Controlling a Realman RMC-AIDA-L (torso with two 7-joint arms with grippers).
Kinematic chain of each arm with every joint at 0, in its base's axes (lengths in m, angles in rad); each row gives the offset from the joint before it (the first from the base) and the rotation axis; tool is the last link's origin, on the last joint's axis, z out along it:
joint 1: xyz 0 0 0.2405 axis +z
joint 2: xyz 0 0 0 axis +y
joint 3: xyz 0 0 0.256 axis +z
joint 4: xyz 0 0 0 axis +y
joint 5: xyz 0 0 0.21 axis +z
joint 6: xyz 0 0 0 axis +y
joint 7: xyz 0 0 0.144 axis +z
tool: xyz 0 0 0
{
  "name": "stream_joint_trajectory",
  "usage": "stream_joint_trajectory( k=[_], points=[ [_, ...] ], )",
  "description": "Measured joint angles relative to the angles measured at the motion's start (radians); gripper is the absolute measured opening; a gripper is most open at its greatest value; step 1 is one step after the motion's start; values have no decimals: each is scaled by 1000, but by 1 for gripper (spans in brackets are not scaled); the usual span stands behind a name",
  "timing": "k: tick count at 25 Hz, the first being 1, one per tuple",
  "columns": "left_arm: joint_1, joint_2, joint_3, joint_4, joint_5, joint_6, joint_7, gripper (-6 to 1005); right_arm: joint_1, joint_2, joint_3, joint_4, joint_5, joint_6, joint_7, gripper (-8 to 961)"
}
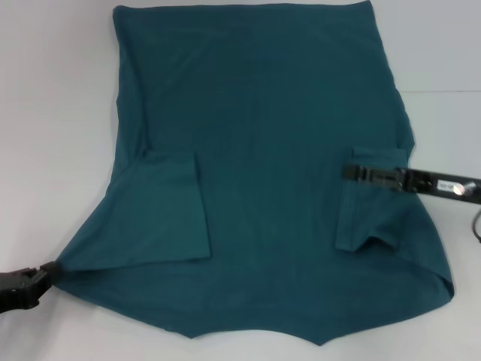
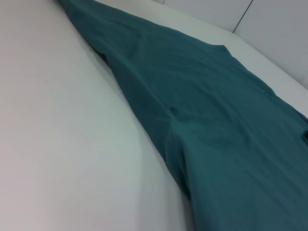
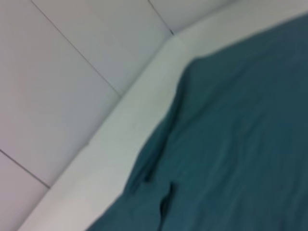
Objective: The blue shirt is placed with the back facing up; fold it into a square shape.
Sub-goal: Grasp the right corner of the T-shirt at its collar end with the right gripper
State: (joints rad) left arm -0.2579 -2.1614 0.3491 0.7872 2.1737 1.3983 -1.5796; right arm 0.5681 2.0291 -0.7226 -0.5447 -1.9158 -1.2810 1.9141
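The blue shirt point(image 1: 270, 150) lies spread flat on the white table point(image 1: 52, 113), both short sleeves folded inward onto the body. My left gripper point(image 1: 46, 272) is at the near left and is shut on the shirt's left corner, which is drawn out to a point. My right gripper point(image 1: 347, 172) reaches in from the right and lies across the folded-in right sleeve point(image 1: 376, 203). The left wrist view runs along the shirt point(image 2: 216, 120) and its left edge. The right wrist view shows the shirt point(image 3: 240, 144) near the table's edge. Neither wrist view shows its own fingers.
White tabletop point(image 2: 57, 120) stretches left of the shirt. A pale panelled wall point(image 3: 72, 72) stands past the table's rim point(image 3: 120, 125). A dark cable point(image 1: 476, 226) hangs at the far right. The shirt's neck end lies toward the table's front.
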Motion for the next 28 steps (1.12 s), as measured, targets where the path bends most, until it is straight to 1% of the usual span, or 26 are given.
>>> stream_joint_trajectory(
  k=[2, 5, 11, 13, 18, 21, 23, 28],
  points=[
    [0, 0, -3, 0, 0, 9, 0, 18, -9, -15, 0, -4, -39, -23, 44, 939],
    [0, 0, -4, 0, -1, 19, 0, 19, -31, -43, 5, -10, -86, -64, 100, 939],
    [-1, 0, -4, -5, -8, 31, 1, 20, -105, -98, 10, -20, -115, -135, 184, 937],
    [-2, -1, -4, -7, -9, 31, 1, 21, -131, -110, 11, -34, -121, -156, 206, 936],
    [-11, -2, -3, -12, -9, 31, 1, 22, -185, -123, 11, -73, -129, -193, 241, 936],
    [-16, -2, 1, -13, -9, 33, 1, 23, -196, -126, 15, -76, -158, -201, 253, 936],
    [-19, -2, 2, -13, -9, 33, 1, 23, -197, -126, 24, -76, -188, -204, 261, 936],
    [-23, -2, 4, -14, -9, 38, 1, 24, -200, -119, 44, -74, -220, -205, 267, 937]
  ],
)
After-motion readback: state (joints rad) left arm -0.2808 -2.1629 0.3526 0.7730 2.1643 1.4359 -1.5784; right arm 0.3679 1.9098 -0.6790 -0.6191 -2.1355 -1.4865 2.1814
